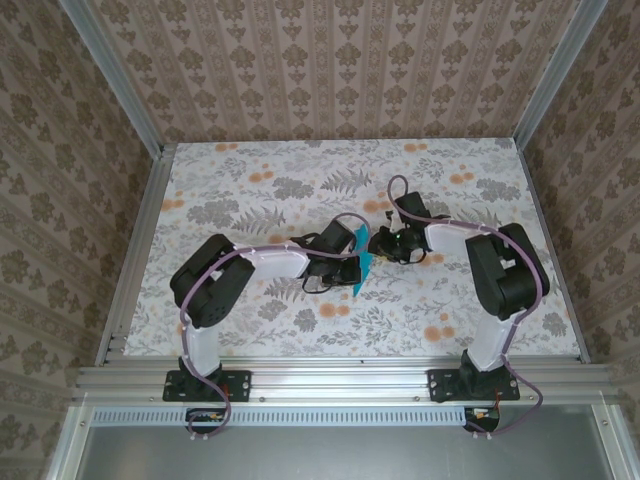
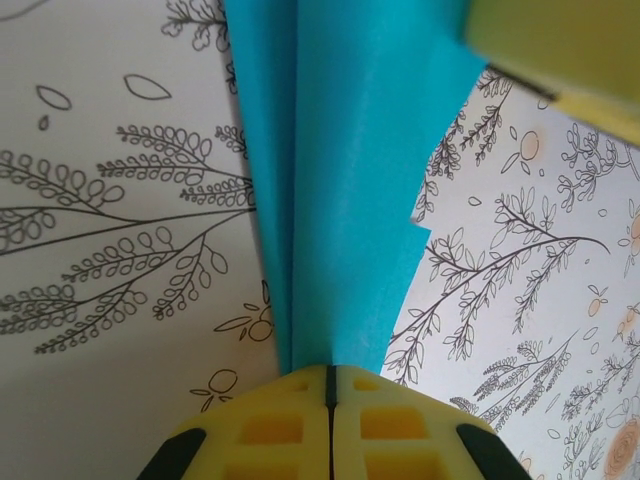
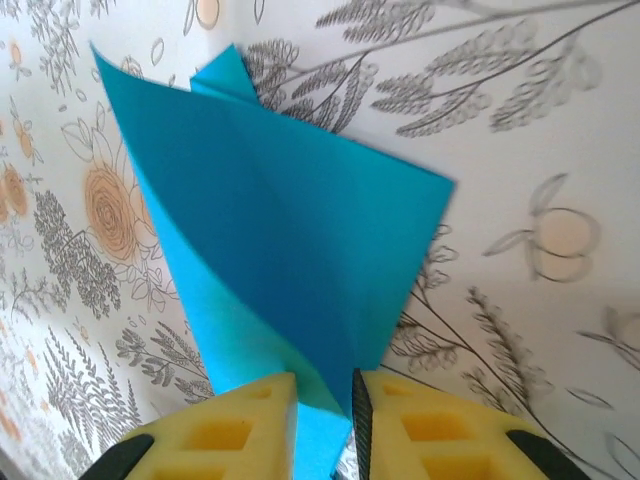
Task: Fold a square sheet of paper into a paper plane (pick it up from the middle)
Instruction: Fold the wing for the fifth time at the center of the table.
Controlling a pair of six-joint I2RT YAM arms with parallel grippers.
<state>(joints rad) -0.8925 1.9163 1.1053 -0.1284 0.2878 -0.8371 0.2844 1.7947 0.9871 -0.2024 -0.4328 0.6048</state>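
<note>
We have the left gripper [image 2: 330, 372] clamped shut on the folded blue paper [image 2: 350, 180], mid-table [image 1: 250, 180] between both arms. Our right gripper [image 3: 325, 385] stands slightly apart around the paper's edge.

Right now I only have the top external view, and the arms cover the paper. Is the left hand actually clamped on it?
Observer: Yes, the left hand is shut on the teal paper, with its fingers meeting around the paper's edge.
Operator: And the right hand?
Observer: The right hand is slightly open, and the paper's edge sits in the gap.
</note>
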